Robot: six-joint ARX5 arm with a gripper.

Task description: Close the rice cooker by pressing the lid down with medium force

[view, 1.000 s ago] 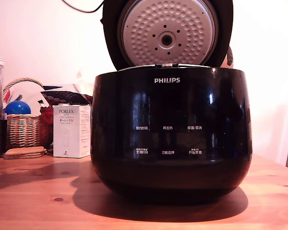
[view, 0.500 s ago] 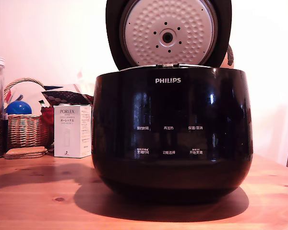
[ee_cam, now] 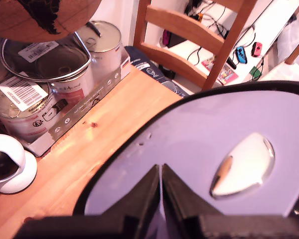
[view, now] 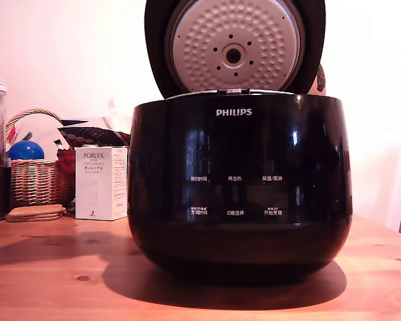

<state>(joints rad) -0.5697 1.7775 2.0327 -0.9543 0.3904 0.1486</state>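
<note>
Outside, I'm seeing the rice cooker sitting mid-table with the lid standing open, its dimpled underside facing the camera. On the wrist view, the gripper is showing its fingers pinched together – apparently touching the lid's glossy top, though contact is hard to judge.

Pale wall, wooden table, perhaps chair
</note>
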